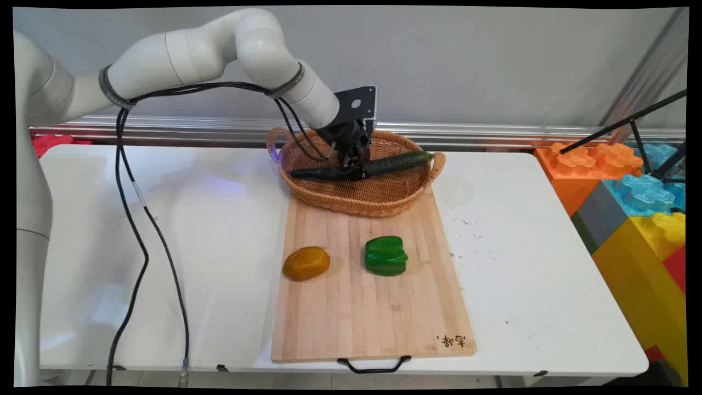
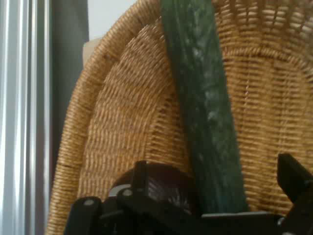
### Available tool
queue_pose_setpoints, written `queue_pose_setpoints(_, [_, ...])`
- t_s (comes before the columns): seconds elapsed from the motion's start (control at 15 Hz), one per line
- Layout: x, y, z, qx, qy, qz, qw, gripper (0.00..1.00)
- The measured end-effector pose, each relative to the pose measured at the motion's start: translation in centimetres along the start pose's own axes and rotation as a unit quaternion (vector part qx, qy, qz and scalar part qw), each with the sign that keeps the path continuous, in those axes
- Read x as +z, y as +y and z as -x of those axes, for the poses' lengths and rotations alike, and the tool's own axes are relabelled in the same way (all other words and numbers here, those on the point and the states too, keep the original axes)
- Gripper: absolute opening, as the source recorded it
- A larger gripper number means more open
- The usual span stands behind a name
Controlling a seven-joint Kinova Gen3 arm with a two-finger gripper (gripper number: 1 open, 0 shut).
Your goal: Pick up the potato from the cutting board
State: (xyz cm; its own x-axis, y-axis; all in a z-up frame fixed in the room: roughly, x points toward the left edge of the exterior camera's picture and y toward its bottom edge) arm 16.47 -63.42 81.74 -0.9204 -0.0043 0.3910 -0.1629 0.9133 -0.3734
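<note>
Cucumber (image 1: 384, 163) lies loose at the open jaws of the gripper (image 1: 354, 164), low inside the wicker basket (image 1: 356, 200) at the far end of the cutting board (image 1: 373, 307). Potato (image 1: 306, 263) & green pepper (image 1: 386, 255) lie on board, well apart from gripper. Basket rim is close round the cucumber; open table (image 1: 192, 247) w/ free room is seen to the left

A dark green, pale-mottled cucumber (image 1: 384, 163) lies in a tan woven basket (image 1: 356, 200). The board (image 1: 373, 307) is light striped wood, bearing an orange-brown potato (image 1: 306, 263) left and a glossy green pepper (image 1: 386, 255) right.
</note>
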Motion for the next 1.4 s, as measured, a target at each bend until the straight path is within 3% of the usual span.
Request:
queue_pose_setpoints(0.33, [-2.1, 1.9, -1.7, -0.041, 0.006, 0.016, 0.9990, 1.00])
queue_pose_setpoints(0.53, [-4.7, 3.5, -2.1, -0.076, -0.016, 0.033, 0.9964, 1.00])
queue_pose_setpoints(0.93, [-10.8, 7.1, -0.7, -0.155, -0.070, 0.072, 0.9828, 1.00])
queue_pose_setpoints(1.4, [-13.6, 10.6, 2.4, -0.214, -0.092, 0.107, 0.9666, 1.00])
